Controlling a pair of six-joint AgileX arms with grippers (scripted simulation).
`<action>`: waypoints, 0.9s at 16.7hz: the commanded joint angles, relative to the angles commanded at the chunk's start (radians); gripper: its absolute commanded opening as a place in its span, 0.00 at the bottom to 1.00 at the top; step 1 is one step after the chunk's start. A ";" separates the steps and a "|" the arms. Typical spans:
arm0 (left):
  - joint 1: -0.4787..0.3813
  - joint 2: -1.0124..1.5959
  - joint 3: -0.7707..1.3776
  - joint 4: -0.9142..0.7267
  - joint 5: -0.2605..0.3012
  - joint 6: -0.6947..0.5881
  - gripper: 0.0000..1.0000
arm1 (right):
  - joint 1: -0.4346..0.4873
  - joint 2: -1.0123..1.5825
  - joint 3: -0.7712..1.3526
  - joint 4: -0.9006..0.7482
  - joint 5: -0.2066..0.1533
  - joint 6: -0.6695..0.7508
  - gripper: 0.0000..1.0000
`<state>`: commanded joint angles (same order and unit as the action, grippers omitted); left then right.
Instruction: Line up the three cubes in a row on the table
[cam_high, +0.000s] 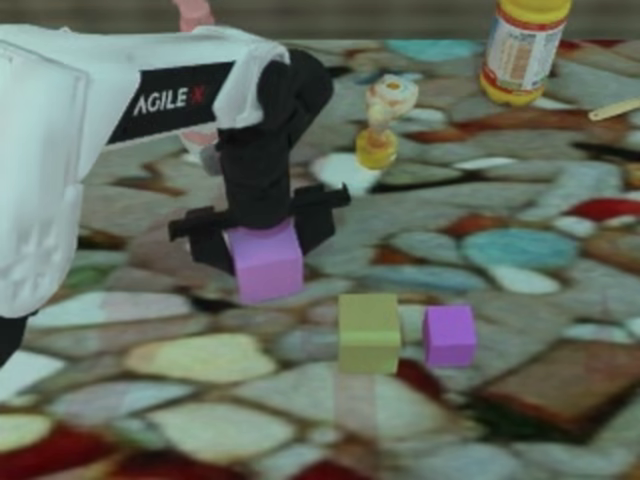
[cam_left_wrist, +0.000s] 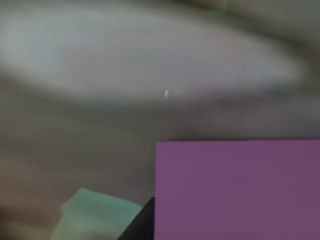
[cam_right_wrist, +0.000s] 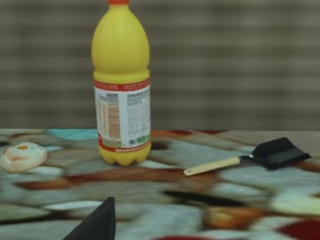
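1. top view: the left gripper (cam_high: 262, 232) of the agilex arm sits over the left-centre of the table (cam_high: 520, 300), its black fingers clamped on either side of the large light-purple cube (cam_high: 266, 262).
2. the olive-green cube (cam_high: 369, 333) stands on the table to the right of and nearer the camera than that held cube, well apart from it.
3. the small deeper-purple cube (cam_high: 448, 335) sits just beside the olive-green one, on its right, a thin gap between them.
4. a yellow bottle (cam_high: 522, 48) stands at the far right, with a wooden-handled black spatula (cam_right_wrist: 247, 159) near it.
5. the right gripper (cam_right_wrist: 95, 224) shows only as one dark fingertip in its own wrist view; whether it is wide or narrow cannot be told.
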<state>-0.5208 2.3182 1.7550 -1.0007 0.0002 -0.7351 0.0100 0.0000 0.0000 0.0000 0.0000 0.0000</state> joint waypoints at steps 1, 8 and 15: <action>0.003 -0.006 0.019 -0.024 -0.001 -0.002 0.00 | 0.000 0.000 0.000 0.000 0.000 0.000 1.00; 0.017 -0.064 0.154 -0.220 0.000 0.000 0.00 | 0.000 0.000 0.000 0.000 0.000 0.000 1.00; -0.002 -0.129 0.078 -0.198 -0.002 0.036 0.00 | 0.000 0.000 0.000 0.000 0.000 0.000 1.00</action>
<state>-0.5224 2.1891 1.8326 -1.1982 -0.0014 -0.6986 0.0100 0.0000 0.0000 0.0000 0.0000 0.0000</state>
